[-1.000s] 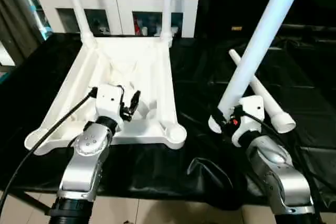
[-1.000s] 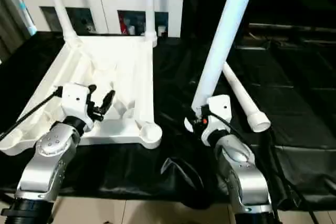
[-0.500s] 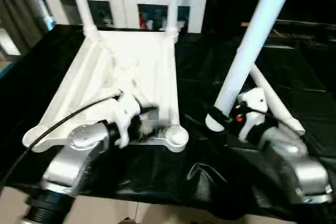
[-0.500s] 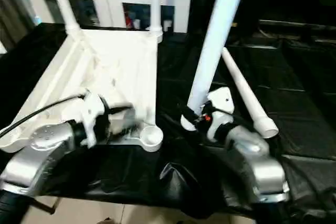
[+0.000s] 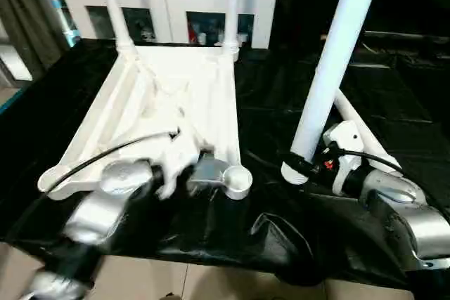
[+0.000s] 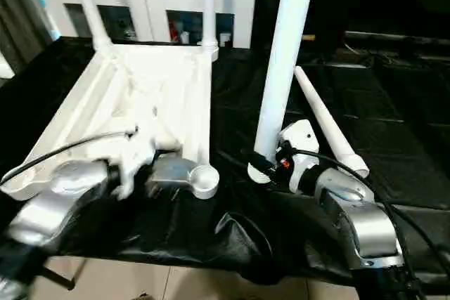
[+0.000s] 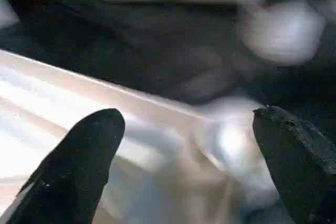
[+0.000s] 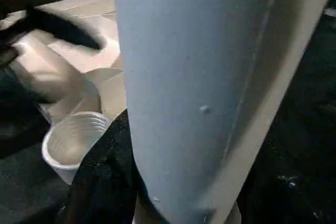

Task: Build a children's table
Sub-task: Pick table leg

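The children's table top [image 5: 176, 96] lies upside down on the black cloth, ribbed side up. Two legs [image 5: 109, 5] stand in its far corner sockets. My left gripper [image 5: 200, 170] hovers over the near rim, right beside the near right corner socket [image 5: 238, 180]. In the left wrist view its fingers [image 7: 79, 166] stand wide apart and open, with the rim and socket beyond them. To the right of that corner, my right gripper [image 5: 304, 165] is shut on the thick end of a third leg [image 5: 334, 54] and holds it nearly upright. A fourth leg [image 5: 362, 131] lies on the cloth behind it.
A white cabinet with glass doors [image 5: 176, 12] stands behind the work table. The black cloth [image 5: 267, 237] is wrinkled and hangs over the front edge. A black cable [image 5: 91, 163] runs from my left wrist across the table top's near left part.
My left arm swung down and to the right, from above the table top's inside to its near right socket, and its fingers spread wider. The right arm still holds the leg, now more upright.
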Motion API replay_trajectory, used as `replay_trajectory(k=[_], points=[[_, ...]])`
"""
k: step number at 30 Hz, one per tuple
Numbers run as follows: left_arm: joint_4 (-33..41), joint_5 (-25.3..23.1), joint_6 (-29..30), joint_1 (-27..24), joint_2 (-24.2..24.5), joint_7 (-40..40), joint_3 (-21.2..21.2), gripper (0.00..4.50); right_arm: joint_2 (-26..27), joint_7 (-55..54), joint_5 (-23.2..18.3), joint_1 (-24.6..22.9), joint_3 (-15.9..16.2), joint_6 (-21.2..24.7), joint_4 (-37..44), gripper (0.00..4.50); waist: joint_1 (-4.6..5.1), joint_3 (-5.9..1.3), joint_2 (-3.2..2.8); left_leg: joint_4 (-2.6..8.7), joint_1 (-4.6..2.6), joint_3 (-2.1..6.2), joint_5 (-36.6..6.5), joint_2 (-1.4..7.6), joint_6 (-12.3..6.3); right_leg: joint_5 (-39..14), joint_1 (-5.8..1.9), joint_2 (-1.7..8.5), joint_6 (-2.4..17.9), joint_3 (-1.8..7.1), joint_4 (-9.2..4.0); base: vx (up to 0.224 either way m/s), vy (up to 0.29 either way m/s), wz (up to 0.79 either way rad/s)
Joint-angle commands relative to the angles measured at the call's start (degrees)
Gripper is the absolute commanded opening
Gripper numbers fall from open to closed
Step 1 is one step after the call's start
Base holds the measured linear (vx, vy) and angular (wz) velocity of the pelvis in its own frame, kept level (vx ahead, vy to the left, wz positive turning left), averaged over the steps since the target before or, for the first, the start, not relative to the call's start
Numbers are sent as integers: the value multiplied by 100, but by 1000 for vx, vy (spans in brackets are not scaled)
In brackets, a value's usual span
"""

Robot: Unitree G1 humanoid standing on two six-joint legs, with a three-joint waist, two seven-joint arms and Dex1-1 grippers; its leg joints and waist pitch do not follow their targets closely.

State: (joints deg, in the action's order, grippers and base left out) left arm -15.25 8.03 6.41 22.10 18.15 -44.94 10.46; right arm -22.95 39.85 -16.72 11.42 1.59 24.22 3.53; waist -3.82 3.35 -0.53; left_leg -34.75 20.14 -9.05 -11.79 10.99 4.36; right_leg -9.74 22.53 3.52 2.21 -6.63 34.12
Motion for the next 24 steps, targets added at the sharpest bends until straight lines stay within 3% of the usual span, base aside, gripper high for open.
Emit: replay_trajectory(k=[1,3,5,7,8,9,12,13,14,17,21,24], points=[[-533,211,-238,268,-332,568,-354,442,-16,54,-72,123,25,-25,21,193,-48,-378,107,378,39,15,-738,142,-364,-2515,-309,486,212,316,-568,0,0,0],[-1200,303,-665,553,-724,860,-515,442,-42,116,-82,99,69,42,93,193,-89,-401,144,371,27,17,-693,150,-404,-2397,-304,482,165,306,-589,0,0,0],[-1512,200,-882,700,-831,1224,-579,442,-46,133,-83,71,84,60,123,193,-115,-419,160,395,57,47,-646,188,-408,-2121,-328,500,192,321,-524,0,0,0],[-1774,162,-1014,862,-913,1374,-660,442,-59,133,-87,20,82,72,176,193,-115,-440,171,378,41,38,-624,179,-438,-1896,-318,484,199,329,-509,0,0,0],[-1776,192,-972,921,-820,857,-555,442,-88,136,-104,-40,73,116,261,193,-131,-467,167,369,63,42,-409,192,-491,-1478,-337,497,321,357,-441,0,0,0],[-1768,202,-975,923,-805,756,-538,442,-92,137,-105,-47,72,121,272,193,-142,-465,176,373,63,39,-346,194,-518,-1402,-328,494,343,362,-438,0,0,0],[-1388,379,-811,829,-414,-778,-183,442,-148,151,-135,-120,45,182,397,193,-164,-477,123,375,48,36,-168,225,-539,-965,-316,511,587,396,-346,0,0,0],[-1339,393,-835,817,-311,-1014,-119,442,-159,156,-138,-126,41,188,410,193,-162,-474,136,376,43,33,-163,226,-545,-883,-314,516,640,398,-346,0,0,0],[-1215,390,-898,775,-122,-1359,1,442,-180,169,-144,-146,31,188,424,193,-156,-454,114,394,36,33,-292,239,-516,-911,-318,533,756,395,-351,0,0,0],[-1002,246,-1065,645,442,-2133,413,442,-217,184,-112,-196,16,112,386,193,-141,-433,89,421,30,39,-513,250,-413,-1131,-323,531,760,393,-363,0,0,0],[-904,-84,-851,539,972,-2751,753,442,-208,194,-72,-173,59,43,291,193,-110,-385,93,454,4,18,-846,229,-226,-1859,-313,526,523,401,-448,0,0,0],[-844,-275,-742,464,1192,-2944,880,406,-175,174,-45,-123,104,18,254,193,-123,-377,79,463,-57,9,-1004,240,-165,-2144,-271,530,482,416,-486,0,0,0]])
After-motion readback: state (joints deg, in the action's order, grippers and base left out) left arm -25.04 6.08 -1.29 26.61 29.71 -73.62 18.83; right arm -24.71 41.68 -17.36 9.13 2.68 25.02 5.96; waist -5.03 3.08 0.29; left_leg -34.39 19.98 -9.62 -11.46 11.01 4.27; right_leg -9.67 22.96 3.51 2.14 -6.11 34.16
